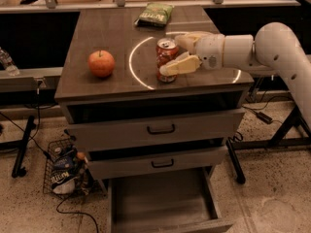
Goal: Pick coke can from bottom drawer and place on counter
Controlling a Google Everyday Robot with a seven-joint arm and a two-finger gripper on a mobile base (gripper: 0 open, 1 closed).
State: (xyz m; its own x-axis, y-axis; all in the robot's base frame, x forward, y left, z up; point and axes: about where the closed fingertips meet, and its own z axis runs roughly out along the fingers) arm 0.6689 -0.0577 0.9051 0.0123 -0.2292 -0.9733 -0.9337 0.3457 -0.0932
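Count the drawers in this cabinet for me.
3. The top drawer and middle drawer sit stacked under the counter; the bottom drawer is pulled out. The gripper is at the coke can on the counter.

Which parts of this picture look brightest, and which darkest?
Camera view: the white circle on the counter shines brightest, partly hidden where the gripper sits at the coke can; the recess under the counter is nearly black.

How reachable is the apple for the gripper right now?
Probably yes. The apple sits on the counter with nothing over it. The gripper is at the coke can, which stands between it and the apple, so it would likely need to lift clear first.
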